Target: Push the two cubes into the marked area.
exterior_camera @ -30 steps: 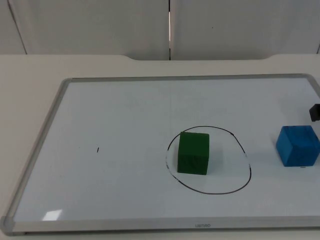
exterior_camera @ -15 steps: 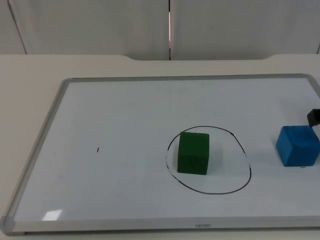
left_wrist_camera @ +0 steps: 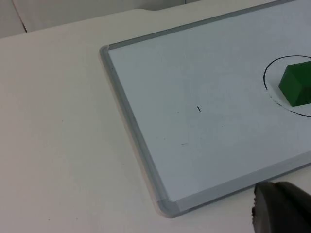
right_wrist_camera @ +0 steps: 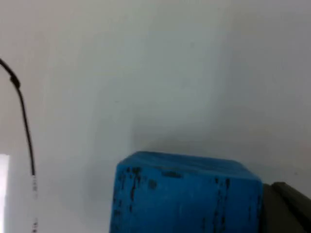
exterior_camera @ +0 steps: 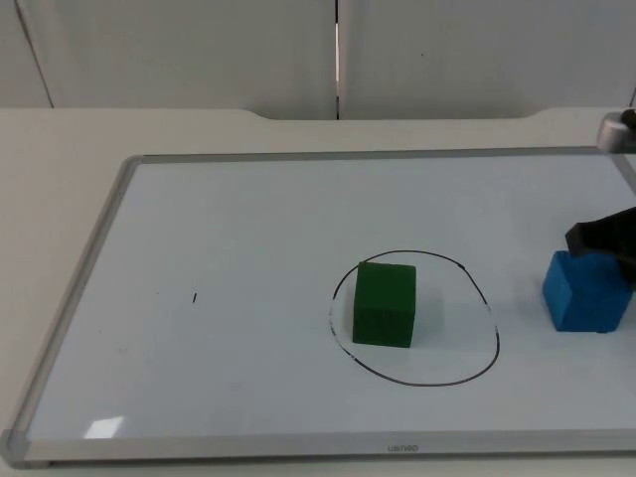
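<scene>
The green cube sits inside the hand-drawn black circle on the whiteboard, against the circle's left side. Right of the circle, just outside it, stands the blue cube. My right gripper reaches in from the right edge and rests against the blue cube's right side. In the right wrist view the blue cube is very close, with the circle line beyond it. The left wrist view has the green cube far off, and my left gripper waits off the board's near left corner.
The whiteboard's grey frame runs around the work area, its corner near the left gripper. A small black tick mark is on the board's left half. The grey partition wall stands behind the table.
The right gripper came further in from the right edge onto the blue cube's right side. The blue cube shifted slightly left toward the circle. The green cube stayed put.
</scene>
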{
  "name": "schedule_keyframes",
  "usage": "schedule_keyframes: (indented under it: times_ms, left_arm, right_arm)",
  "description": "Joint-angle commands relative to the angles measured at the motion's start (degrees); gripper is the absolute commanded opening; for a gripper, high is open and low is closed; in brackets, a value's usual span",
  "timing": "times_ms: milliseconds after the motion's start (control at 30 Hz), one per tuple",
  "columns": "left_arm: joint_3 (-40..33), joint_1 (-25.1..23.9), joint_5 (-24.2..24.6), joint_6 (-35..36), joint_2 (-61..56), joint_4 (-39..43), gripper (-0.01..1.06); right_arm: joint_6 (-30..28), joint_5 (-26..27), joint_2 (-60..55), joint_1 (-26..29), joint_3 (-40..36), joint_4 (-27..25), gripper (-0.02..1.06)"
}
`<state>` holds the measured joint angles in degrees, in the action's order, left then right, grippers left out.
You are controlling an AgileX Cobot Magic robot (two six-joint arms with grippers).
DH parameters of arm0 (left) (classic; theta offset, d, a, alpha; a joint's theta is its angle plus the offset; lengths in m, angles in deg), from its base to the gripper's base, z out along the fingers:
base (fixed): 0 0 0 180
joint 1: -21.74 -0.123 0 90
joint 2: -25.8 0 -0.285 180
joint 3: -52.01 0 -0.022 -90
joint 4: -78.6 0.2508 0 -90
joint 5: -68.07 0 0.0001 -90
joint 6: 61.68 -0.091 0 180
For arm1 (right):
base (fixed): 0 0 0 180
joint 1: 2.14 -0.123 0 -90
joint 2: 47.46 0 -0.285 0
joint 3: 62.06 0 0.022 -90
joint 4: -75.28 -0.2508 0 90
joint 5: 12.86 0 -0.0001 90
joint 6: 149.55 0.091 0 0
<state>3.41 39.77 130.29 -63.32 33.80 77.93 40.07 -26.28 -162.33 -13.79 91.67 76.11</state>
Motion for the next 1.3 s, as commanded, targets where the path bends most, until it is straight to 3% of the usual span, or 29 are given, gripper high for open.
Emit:
schedule_keyframes:
  times_ms: [0,833,1267]
  left_arm:
    - [-0.27,-0.15,-0.56,0.24,-0.22,0.27,0.00]
    - [-0.27,-0.15,-0.56,0.24,-0.22,0.27,0.00]
    - [-0.27,-0.15,-0.56,0.24,-0.22,0.27,0.00]
  right_arm:
    - [1.29,0.85,0.05,-0.41,0.33,0.12,0.00]
    - [1.51,3.42,0.05,-5.06,0.33,-1.65,0.00]
    - [1.51,-0.27,-0.37,-5.06,0.33,-3.84,0.00]
